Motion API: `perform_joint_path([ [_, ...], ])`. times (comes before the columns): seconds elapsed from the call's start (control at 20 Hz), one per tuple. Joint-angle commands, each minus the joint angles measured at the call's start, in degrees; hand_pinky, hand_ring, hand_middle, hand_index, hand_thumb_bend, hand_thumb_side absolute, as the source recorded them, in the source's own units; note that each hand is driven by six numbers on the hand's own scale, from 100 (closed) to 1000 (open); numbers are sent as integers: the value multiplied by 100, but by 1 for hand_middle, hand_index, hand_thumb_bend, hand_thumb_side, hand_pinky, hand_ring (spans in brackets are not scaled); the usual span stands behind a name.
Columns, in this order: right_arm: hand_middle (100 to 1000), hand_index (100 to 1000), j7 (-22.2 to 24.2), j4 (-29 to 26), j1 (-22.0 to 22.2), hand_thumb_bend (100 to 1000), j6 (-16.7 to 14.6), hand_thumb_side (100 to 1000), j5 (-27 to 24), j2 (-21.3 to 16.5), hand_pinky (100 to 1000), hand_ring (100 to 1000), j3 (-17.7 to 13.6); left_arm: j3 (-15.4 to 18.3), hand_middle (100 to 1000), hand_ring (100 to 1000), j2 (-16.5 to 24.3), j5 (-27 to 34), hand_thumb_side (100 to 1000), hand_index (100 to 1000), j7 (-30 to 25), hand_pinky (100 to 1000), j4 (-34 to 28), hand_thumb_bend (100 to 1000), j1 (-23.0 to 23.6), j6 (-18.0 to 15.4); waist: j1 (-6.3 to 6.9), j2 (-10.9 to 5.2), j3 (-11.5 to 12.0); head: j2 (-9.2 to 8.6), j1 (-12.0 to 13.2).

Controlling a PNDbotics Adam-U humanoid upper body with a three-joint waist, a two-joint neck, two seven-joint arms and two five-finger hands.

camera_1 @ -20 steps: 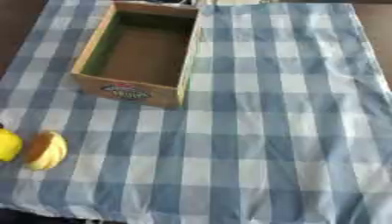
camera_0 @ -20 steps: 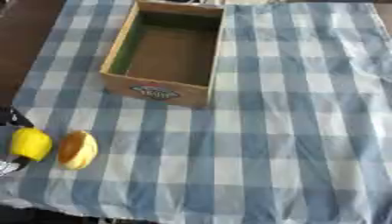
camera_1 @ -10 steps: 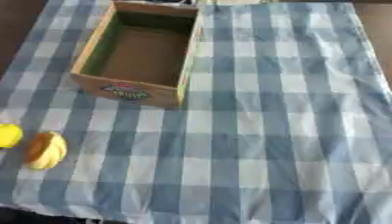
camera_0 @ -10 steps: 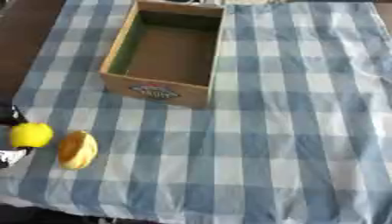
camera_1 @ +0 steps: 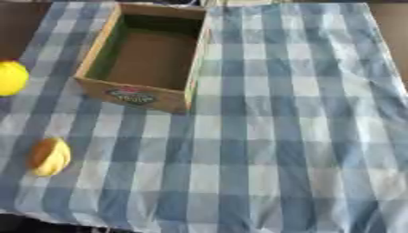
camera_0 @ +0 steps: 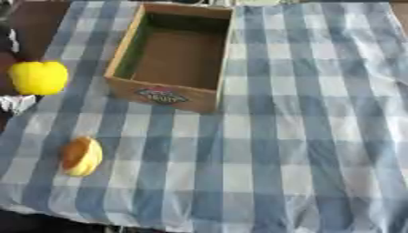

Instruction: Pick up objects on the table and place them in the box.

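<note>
A bench draped in a blue-and-white checked cloth (camera_0: 303, 136) carries an open cardboard box (camera_0: 174, 54) near its far left part. The box is brown, empty inside with a greenish left inner wall, and bears an oval printed label (camera_0: 162, 95) on its near side. A round, bright yellow fruit (camera_0: 38, 77) sits up at the left edge of the bench, level with the box and apart from it. Dark and silvery parts of the left hand (camera_0: 14, 102) show just beside and below the fruit; whether its fingers are clamped on the fruit cannot be told. A second piece, a small yellow fruit with an orange-brown top (camera_0: 81, 156), lies on the cloth near the near left corner. The right hand is out of sight.
</note>
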Motion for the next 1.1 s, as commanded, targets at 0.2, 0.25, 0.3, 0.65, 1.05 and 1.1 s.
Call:
perform_joint_path([
  [0.2, 575, 718, 46, -96, -113, 100, -10, 592, -39, -168, 766, 779, 8, -440, 526, 594, -587, 258, 100, 535, -409, 675, 249, 213, -1374, 94, 1, -107, -93, -9, 12],
  [0.25, 575, 719, 50, -96, -136, 100, -18, 591, -44, -169, 766, 779, 12, -544, 525, 593, -759, 286, 100, 535, -468, 674, 384, 202, -1602, 90, -7, -92, -120, -30, 21],
  [0.3, 575, 719, 55, -96, -164, 100, -26, 590, -51, -168, 766, 779, 17, -643, 525, 592, -931, 303, 100, 534, -515, 673, 534, 190, -1811, 79, -18, -73, -146, -57, 38],
  [0.65, 575, 719, 119, -96, -366, 100, -48, 593, -113, -107, 767, 779, 71, -1098, 545, 614, -2002, -223, 100, 570, -642, 693, 2006, 235, -2765, -7, -82, 71, -310, -209, 217],
  [1.05, 575, 718, 141, -96, -412, 100, -42, 597, -147, -45, 767, 779, 75, -1135, 660, 725, -2570, -1413, 100, 759, -445, 778, 3554, 409, -2989, -86, -71, 121, -407, -234, 257],
  [1.1, 575, 718, 139, -96, -406, 100, -41, 598, -147, -43, 767, 780, 71, -1126, 684, 743, -2584, -1530, 100, 784, -438, 791, 3630, 432, -2982, -83, -66, 119, -410, -235, 252],
])
